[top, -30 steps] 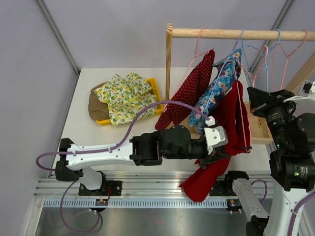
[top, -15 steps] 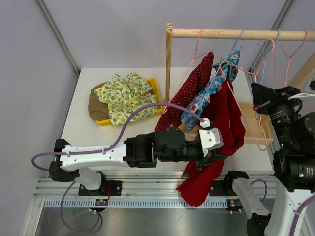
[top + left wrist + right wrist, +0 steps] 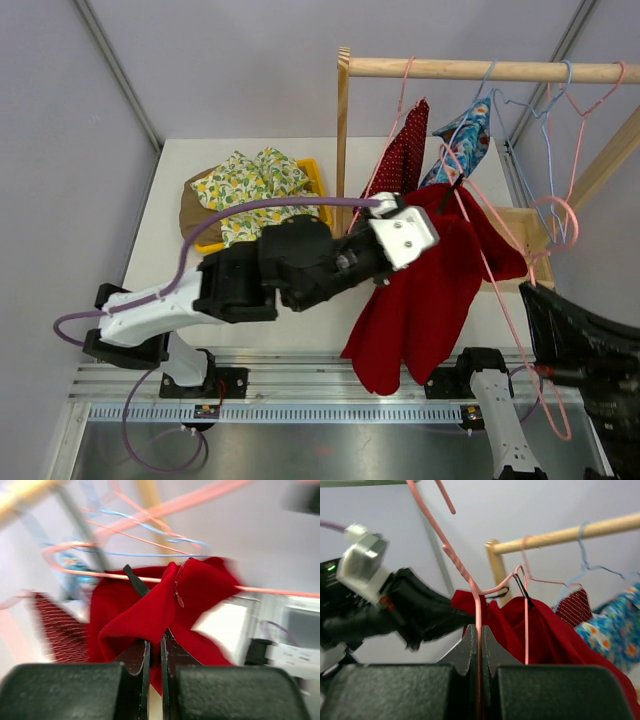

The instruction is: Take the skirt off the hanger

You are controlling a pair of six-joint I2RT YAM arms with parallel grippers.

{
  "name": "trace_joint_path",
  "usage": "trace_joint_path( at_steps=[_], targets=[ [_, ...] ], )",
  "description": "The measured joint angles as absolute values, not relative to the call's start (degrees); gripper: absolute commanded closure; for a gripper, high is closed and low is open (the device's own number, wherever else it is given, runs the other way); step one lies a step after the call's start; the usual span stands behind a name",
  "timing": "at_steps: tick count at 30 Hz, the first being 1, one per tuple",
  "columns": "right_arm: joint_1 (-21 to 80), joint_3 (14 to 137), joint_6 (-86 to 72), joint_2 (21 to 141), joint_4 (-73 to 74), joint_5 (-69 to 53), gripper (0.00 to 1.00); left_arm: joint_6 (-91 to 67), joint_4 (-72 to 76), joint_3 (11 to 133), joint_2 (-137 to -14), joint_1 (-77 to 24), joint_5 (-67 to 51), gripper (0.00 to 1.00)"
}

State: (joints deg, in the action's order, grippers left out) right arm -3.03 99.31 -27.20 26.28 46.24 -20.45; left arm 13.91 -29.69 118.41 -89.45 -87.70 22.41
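skirt [image 3: 430, 290] hauled left | left hand [image 3: 155, 645] pinches it | right hand [image 3: 479, 636] clamps hanger [image 3: 478, 611]; wrist views blurred

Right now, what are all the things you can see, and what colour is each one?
red skirt: one, red, draped on the pink hanger, front middle
pink hanger: one, pink, carrying the skirt
wooden rack: one, pale wood, back right of the table
dotted garment: one, dark red with white dots, hanging on the rack
flowered garment: one, blue, hanging beside it
spare hangers: a few, blue and pink, right end of the rail
tray: one, yellow, back left
flowered cloth: one, yellow and green, on the tray
brown cloth: one, brown, under the flowered cloth
table: one, white
left gripper: one, black, jaws shut on the skirt
right gripper: one, black, jaws shut on the hanger
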Motion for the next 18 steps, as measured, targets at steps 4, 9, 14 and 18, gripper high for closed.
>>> trace_joint_path(
  at_steps=[4, 9, 14, 18],
  targets=[
    [-3.01, 104.29, -27.38, 25.65, 44.25, -28.67, 1.0, 21.28, -29.69, 116.77, -82.17, -87.77, 30.63, 1.0],
    [-2.15, 105.84, -27.92, 25.67, 40.93, -36.14, 1.0, 28.82, -26.06, 111.48, -71.09, -86.06, 40.51, 1.0],
    [0.45, 105.8, -25.65, 26.61, 41.45, -38.94, 1.0, 31.42, -25.43, 110.19, -67.44, -73.87, 45.12, 1.0],
    [3.14, 105.43, -22.15, 27.75, 44.82, -36.36, 1.0, 30.2, -26.87, 110.54, -68.29, -58.89, 42.17, 1.0]
  ],
)
